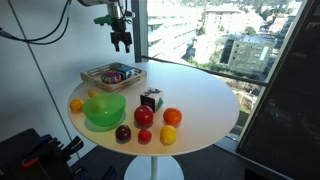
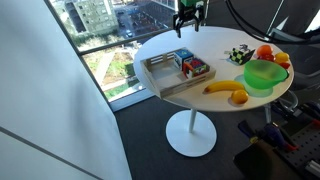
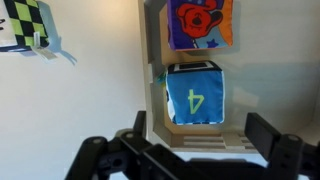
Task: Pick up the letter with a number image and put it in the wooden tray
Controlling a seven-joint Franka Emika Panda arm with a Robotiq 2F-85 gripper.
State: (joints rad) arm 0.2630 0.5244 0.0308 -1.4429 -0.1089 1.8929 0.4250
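Note:
The letter block with a number image (image 3: 195,95) shows a blue top face with a green 4. It lies inside the wooden tray (image 3: 152,60), next to a block with a red and orange picture (image 3: 200,22). My gripper (image 3: 200,138) is open and empty, hanging above the tray, with the number block between the lines of its fingers. In both exterior views the gripper (image 1: 121,40) (image 2: 188,20) is well above the tray (image 1: 90,76) (image 2: 158,76) at the table's window side.
A darker black and green cube (image 3: 22,25) (image 1: 150,99) (image 2: 238,56) stands on the white round table. A green bowl (image 1: 104,110) (image 2: 264,74), a banana (image 2: 222,88) and several fruits (image 1: 172,117) lie nearby. The window is close behind the tray.

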